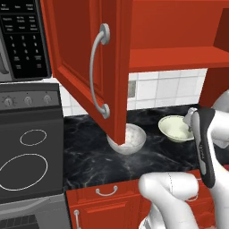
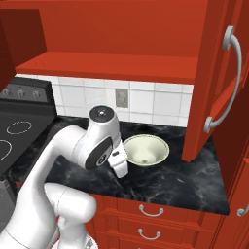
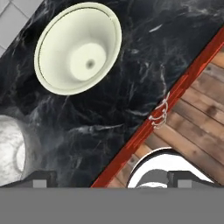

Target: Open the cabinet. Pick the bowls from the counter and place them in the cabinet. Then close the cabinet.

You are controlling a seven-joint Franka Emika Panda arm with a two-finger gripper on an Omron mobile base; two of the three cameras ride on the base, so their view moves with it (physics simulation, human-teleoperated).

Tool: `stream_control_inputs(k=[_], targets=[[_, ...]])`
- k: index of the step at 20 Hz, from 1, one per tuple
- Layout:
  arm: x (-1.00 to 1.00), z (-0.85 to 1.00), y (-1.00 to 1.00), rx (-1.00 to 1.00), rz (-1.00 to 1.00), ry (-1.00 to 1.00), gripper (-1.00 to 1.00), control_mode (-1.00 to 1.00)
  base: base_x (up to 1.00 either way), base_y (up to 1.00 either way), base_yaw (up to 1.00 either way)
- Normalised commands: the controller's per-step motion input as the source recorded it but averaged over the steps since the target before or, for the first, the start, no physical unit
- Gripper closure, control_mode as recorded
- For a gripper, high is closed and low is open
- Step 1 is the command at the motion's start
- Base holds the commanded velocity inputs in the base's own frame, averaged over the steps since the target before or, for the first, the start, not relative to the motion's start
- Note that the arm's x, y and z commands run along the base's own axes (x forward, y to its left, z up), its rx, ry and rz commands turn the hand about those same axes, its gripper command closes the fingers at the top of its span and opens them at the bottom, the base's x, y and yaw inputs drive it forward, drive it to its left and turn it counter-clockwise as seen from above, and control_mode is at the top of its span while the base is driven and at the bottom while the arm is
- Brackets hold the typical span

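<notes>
Both doors of the red cabinet (image 1: pixel 179 58) stand open: the left door (image 1: pixel 85 67) juts out over the counter and the right door (image 2: pixel 219 82) hangs at the right. On the black marble counter (image 1: pixel 89 156) sit two bowls. The grey-white mottled bowl (image 1: pixel 132 139) is partly hidden behind the left door's lower corner. The cream bowl (image 1: pixel 175 129) (image 2: pixel 145 150) (image 3: pixel 78 48) sits to its right. My gripper (image 3: pixel 112 179) is open and empty, pointing down above the counter's front edge, just short of the cream bowl. The mottled bowl (image 3: pixel 13 148) shows at the hand view's left edge.
A dark stovetop (image 1: pixel 27 156) with white rings adjoins the counter on the left, under a black microwave (image 1: pixel 22 40). Red drawer fronts (image 2: pixel 146 211) run below the counter. A tiled backsplash with an outlet (image 2: pixel 121 97) sits behind. The open doors overhang the counter at both sides.
</notes>
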Motion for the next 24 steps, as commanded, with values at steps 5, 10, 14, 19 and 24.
stream_control_inputs(k=[5,10,14,19,24], targets=[[0.17,-0.2,-0.28,0.0,-0.19,0.0,-1.0,-1.0,0.0,0.0,0.0],[0.33,-0.2,-0.35,0.02,-0.03,-0.03,-1.0,-1.0,0.0,0.0,0.0],[0.38,-0.13,-0.32,0.01,0.0,-0.01,-1.0,-1.0,0.0,0.0,0.0],[0.28,-0.1,-0.23,0.01,0.03,0.0,-1.0,-1.0,0.0,0.0,0.0],[0.27,-0.14,-0.13,0.0,0.02,0.0,-1.0,-1.0,0.0,0.0,0.0]])
